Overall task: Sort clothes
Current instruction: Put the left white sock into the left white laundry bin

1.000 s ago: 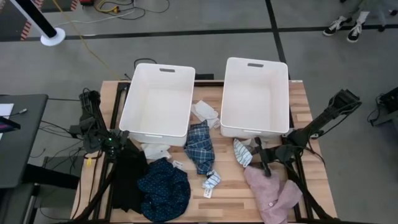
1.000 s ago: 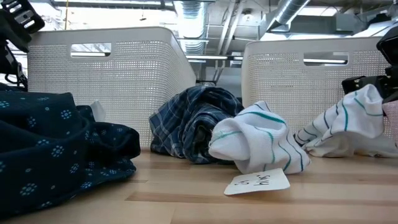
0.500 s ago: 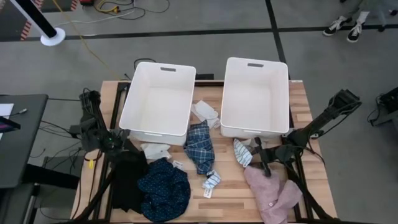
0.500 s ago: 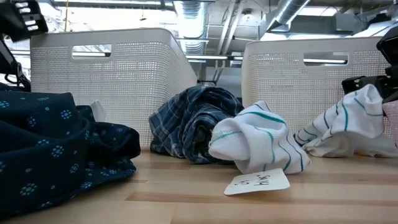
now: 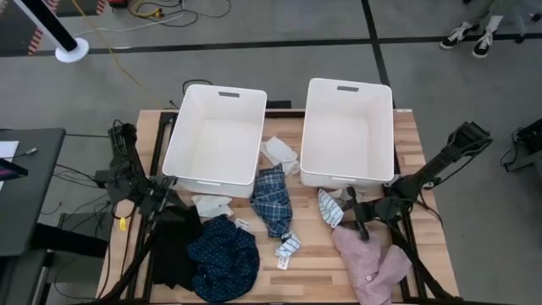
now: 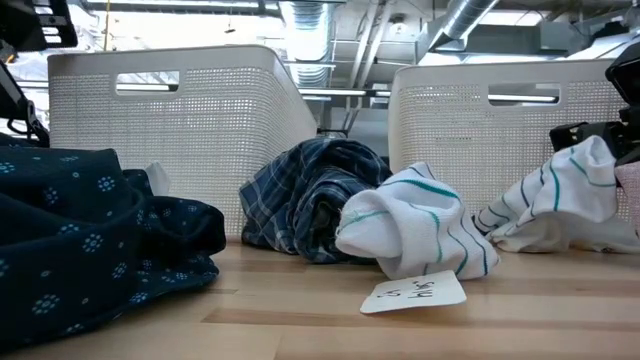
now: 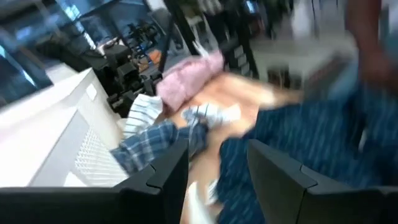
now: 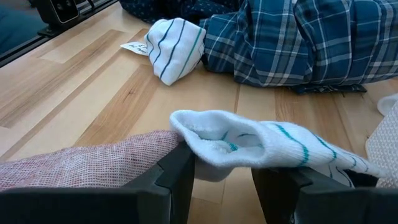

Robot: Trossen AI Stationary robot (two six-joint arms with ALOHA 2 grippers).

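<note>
The clothes lie on the wooden table in front of two tubs: a black garment (image 5: 174,246), a navy dotted one (image 5: 222,258), a blue plaid one (image 5: 271,199), a pink one (image 5: 373,267), two white socks (image 5: 279,152) and two striped socks (image 5: 288,246) (image 5: 329,207). My left gripper (image 7: 217,168) hovers open and empty above the black garment, by the left tub's near left corner (image 5: 161,196). My right gripper (image 8: 221,177) is open, low over the pink garment's far end, its fingers on either side of the nearer striped sock's end. My right gripper's open fingers come slanting down from the table's right. The striped sock's end (image 8: 208,146) lies in the gap between them and rests against one finger (image 8: 181,163). I cannot tell whether it is pinched. The sock's other end (image 8: 323,158) lies toward the right tub.
The left tub (image 5: 254,135) and the right tub (image 5: 305,127) stand side by side at the table's far edge, with one white sock between them. A paper tag (image 6: 415,292) lies by the middle striped sock. Bare wood shows between the plaid and pink garments.
My left gripper has rolled about its own axis and tipped upward, staying near the left tub's near corner; its finger gap looks the same. The clothes and my right gripper have kept still.
</note>
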